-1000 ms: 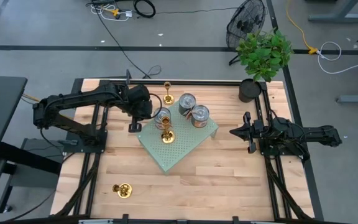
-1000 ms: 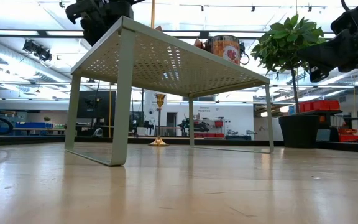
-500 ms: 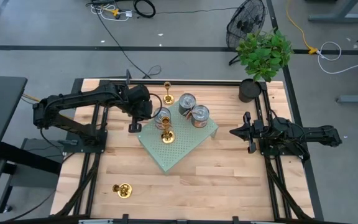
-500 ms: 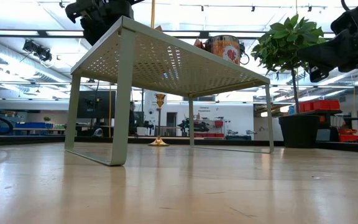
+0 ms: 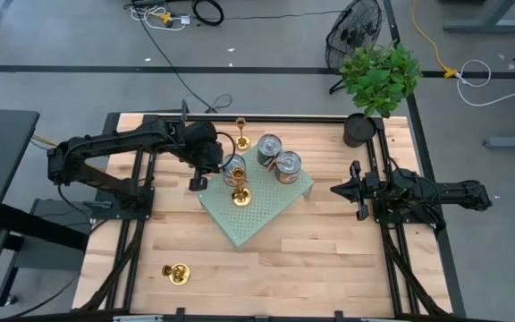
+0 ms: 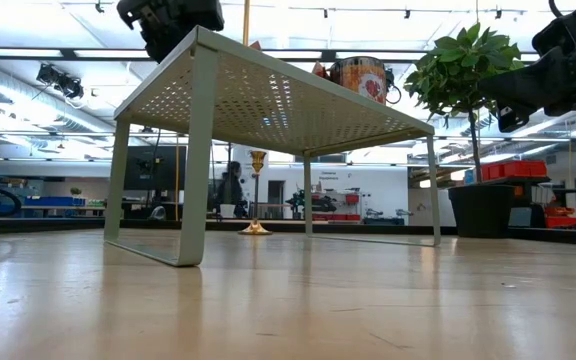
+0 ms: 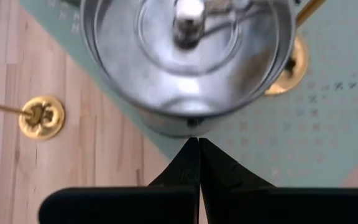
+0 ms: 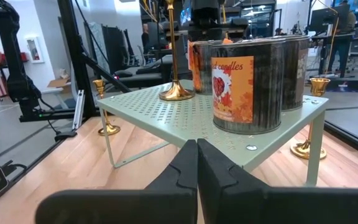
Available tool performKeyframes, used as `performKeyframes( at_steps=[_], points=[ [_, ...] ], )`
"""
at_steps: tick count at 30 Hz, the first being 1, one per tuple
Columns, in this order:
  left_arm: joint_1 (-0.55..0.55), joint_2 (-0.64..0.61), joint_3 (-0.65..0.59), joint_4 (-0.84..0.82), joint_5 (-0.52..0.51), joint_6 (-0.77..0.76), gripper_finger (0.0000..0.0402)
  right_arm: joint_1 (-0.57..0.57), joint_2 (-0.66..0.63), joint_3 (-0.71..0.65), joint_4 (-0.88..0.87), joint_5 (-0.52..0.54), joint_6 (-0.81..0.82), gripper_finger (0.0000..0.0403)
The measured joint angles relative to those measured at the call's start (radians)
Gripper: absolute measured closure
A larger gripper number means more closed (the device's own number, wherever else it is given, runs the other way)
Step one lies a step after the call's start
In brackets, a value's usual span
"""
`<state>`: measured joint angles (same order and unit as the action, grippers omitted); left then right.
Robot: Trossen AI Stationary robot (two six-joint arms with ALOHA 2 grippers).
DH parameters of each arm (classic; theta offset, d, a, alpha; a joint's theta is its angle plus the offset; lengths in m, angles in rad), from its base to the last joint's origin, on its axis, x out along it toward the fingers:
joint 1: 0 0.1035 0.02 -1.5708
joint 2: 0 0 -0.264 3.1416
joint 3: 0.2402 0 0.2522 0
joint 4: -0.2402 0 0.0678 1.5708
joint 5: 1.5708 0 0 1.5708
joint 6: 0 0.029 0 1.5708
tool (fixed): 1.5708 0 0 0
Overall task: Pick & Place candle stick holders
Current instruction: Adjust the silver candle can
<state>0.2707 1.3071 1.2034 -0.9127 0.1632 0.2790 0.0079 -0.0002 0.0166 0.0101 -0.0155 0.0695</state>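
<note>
With its two fingers pressed together and pinching nothing, left gripper [image 5: 197, 182] poised above the near-left edge of the pale green perforated shelf [image 5: 259, 219], just beside a silver tin can [image 5: 233, 166] – fingertips meeting at the can's rim in the left wrist view.

Candle stick holders in three spots: one gold holder [image 5: 240, 194] upright on the shelf, just in front of that can; a second [image 5: 241, 139] upright on the wooden table [image 5: 329, 259] behind the shelf, near the far edge; a third [image 5: 177, 273] well apart near the front-left corner of the table – upright too.

Two more tin cans [image 5: 269, 148] and [image 5: 287, 166] touching or nearly so on the shelf's far side, one with an orange label [image 8: 233, 89].

Right gripper [image 5: 337, 190] waiting at the table's right side, fingers pressed shut, pointing toward the shelf. Potted plant [image 5: 379, 79] at the far-right corner.
</note>
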Motion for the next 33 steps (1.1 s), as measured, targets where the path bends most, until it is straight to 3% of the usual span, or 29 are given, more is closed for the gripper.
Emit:
performKeyframes(
  at_steps=[26, 33],
  points=[
    [0.001, 0.002, 0.0, 0.233, 0.105, -0.006, 0.0401, 0.0, 0.0, 0.0, 0.0, 0.0, 0.0, 0.04],
    [0.001, 0.002, 0.0, 0.188, 0.124, -0.026, 0.0402, 0.0, 0.0, 0.0, 0.0, 0.0, 0.0, 0.04]
  ],
)
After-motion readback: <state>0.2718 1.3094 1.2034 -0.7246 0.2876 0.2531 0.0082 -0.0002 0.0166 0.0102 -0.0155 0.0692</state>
